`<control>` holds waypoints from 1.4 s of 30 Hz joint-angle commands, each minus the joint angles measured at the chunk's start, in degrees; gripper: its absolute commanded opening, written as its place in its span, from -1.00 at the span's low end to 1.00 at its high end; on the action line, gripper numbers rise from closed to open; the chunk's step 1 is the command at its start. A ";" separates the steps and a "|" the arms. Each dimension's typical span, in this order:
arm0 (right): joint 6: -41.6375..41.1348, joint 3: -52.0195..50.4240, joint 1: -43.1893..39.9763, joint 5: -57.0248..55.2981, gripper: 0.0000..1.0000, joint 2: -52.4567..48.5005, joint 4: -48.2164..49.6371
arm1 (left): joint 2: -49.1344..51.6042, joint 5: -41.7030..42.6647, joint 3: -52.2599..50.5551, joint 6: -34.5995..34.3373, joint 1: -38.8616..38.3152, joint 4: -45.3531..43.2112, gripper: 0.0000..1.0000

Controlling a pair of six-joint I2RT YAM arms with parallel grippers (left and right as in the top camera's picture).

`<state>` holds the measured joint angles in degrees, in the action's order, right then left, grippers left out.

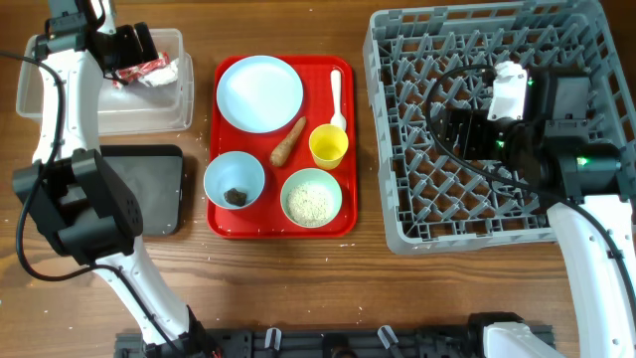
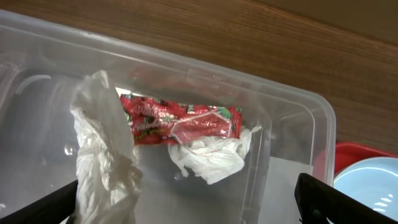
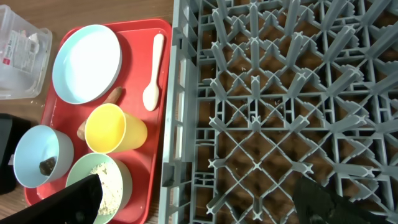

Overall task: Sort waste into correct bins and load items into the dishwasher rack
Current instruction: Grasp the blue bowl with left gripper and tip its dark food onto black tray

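Wood table [image 1: 298, 288] carried the rack [image 1: 477, 224] at three o'clock. The left wrist and overhead views showed paper [image 2: 102, 155] against the wrapper [image 2: 180, 121]; left gripper [image 2: 186, 208] and right gripper [image 3: 199, 202] gaped wide.

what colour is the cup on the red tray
Yellow. The cup shows best in the right wrist view.
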<state>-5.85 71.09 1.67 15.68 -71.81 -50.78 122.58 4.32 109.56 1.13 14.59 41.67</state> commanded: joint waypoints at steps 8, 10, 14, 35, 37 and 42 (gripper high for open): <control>-0.55 1.27 0.07 1.14 0.99 -0.52 -0.04 | -8.87 -6.75 -0.07 -0.59 0.31 9.42 -0.92; -0.59 1.27 0.07 1.14 1.00 -0.52 -0.04 | -8.55 -8.22 -0.07 -0.59 0.31 10.38 0.02; -0.57 1.27 0.07 1.14 0.99 -0.52 -0.04 | -11.45 2.95 -0.02 -0.50 -1.16 14.75 0.56; -2.29 0.96 0.11 1.16 1.00 -0.74 -0.24 | -26.16 7.80 -49.62 -4.66 -30.01 -3.13 0.34; -2.29 0.90 0.13 1.16 0.99 -0.85 -0.28 | -24.20 5.84 -49.62 -4.68 -31.04 -2.86 0.23; -2.29 0.90 0.13 1.16 0.99 -1.18 -0.07 | -21.97 2.43 -49.62 -9.31 -31.36 -2.08 -0.92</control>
<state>-7.53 71.22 1.67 16.10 -72.12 -51.18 100.14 7.97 60.29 -6.94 -16.47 39.44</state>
